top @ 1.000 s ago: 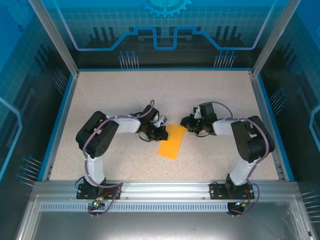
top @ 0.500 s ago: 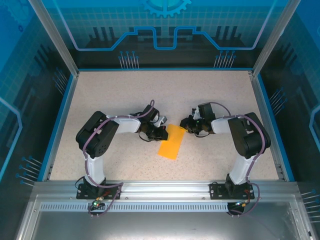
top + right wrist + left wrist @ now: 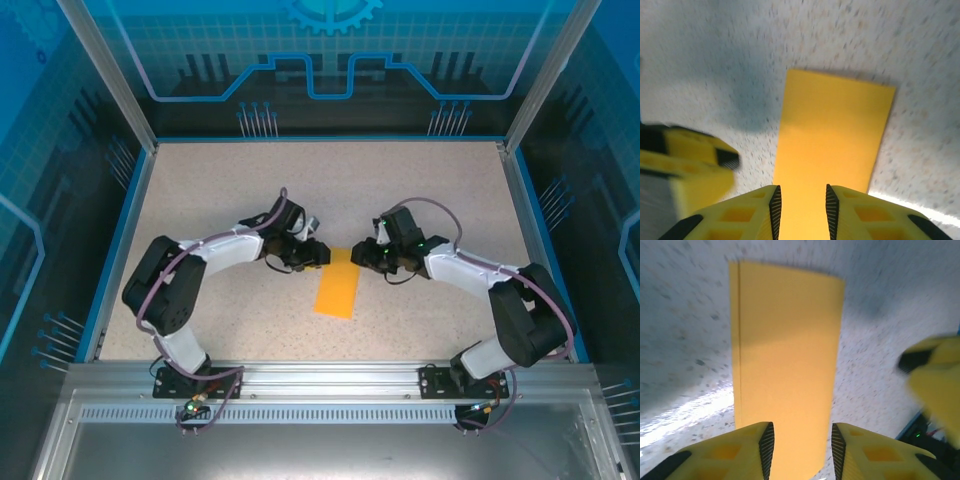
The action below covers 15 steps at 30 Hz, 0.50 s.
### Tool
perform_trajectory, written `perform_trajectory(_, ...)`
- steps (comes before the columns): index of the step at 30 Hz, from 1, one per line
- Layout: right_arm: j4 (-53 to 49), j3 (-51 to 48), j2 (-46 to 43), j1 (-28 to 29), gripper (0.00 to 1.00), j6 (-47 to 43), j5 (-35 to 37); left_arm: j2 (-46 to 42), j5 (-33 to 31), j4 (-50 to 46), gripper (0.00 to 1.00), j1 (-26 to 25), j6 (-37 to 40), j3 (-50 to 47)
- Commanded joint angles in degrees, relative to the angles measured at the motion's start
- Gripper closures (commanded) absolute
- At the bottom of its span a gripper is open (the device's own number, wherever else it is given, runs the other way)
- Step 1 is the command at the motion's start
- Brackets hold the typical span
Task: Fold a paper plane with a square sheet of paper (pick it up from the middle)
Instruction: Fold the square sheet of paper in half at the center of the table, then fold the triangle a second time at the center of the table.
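The square sheet of paper (image 3: 336,284) lies flat on the speckled table as a narrow orange-yellow rectangle, folded double with a thin offset edge along one long side (image 3: 736,340). My left gripper (image 3: 317,254) is at its far end from the left, and my right gripper (image 3: 363,256) is at the same end from the right. In the left wrist view the left gripper (image 3: 802,440) is open, with the paper (image 3: 787,355) showing below the gap. In the right wrist view the right gripper (image 3: 803,200) is open too, over the paper (image 3: 832,135).
Blue rails (image 3: 118,240) border the speckled table (image 3: 220,190), with clear panels behind. An aluminium frame (image 3: 330,378) runs along the near edge by the arm bases. The other gripper's yellow finger (image 3: 935,375) reaches in from the side in each wrist view.
Both grippers have opened and let go of the paper's far end. Both arms have swung their elbows outward. The paper now lies a little straighter on the table.
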Motion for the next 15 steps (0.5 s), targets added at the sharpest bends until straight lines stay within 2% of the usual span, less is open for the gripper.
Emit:
perform_trajectory(1,-4.2,-1.83,0.28,3.52,0.67,2.11,4.21,-2.19,3.91,1.72,0.56,4.4,-4.02,-3.66)
perform_trajectory(5,-3.4,-2.2,1.55,6.09,0.66,3.88,5.28,-2.28,8.88,5.4,0.54,7.52,-5.5,-7.05)
perform_trajectory(15,-0.44,-2.81,3.93,7.11,0.61,5.24,3.09,-0.2,10.45,5.74,0.52,7.57,-4.93,-7.37)
